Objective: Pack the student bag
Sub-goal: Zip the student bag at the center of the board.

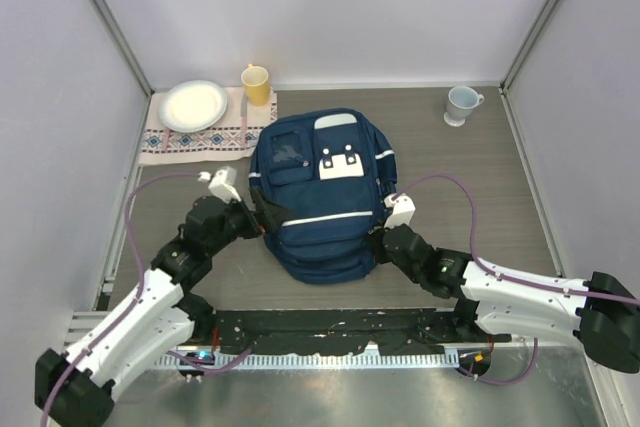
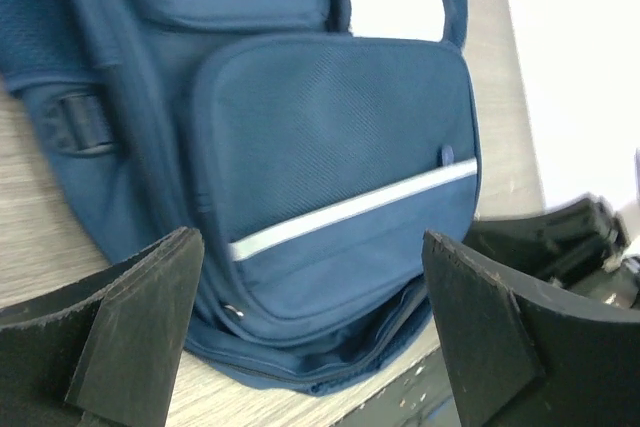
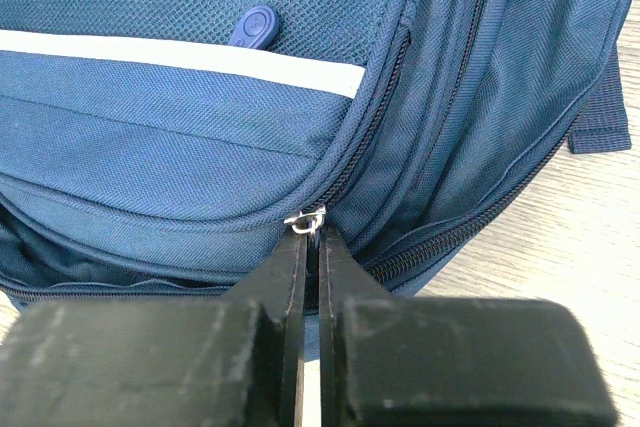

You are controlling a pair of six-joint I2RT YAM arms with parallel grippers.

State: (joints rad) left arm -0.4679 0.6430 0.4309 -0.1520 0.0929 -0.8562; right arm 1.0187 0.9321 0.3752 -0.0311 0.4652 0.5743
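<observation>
- bag [image 3: 200, 137]: navy woven cloth, matt, with a finer mesh panel
- stripe [image 3: 180, 54]: pale, smooth, faint sheen
- zip ring [image 3: 308, 218]: bright bare metal
- left fingers [image 2: 150, 327]: black, matt, scuffed at the edges
- table [image 1: 470, 177]: grey wood grain, matt
- plate [image 1: 193, 104]: white, glossy
- mat [image 1: 165, 142]: patterned woven cloth

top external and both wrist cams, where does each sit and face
top external: above and behind, looking down at student bag; left arm, right arm show
left wrist: on left arm, facing bag's front; open left gripper shows
right wrist: on right arm, close on zipper pull; shut right gripper pinches it
shared: all see the bag
</observation>
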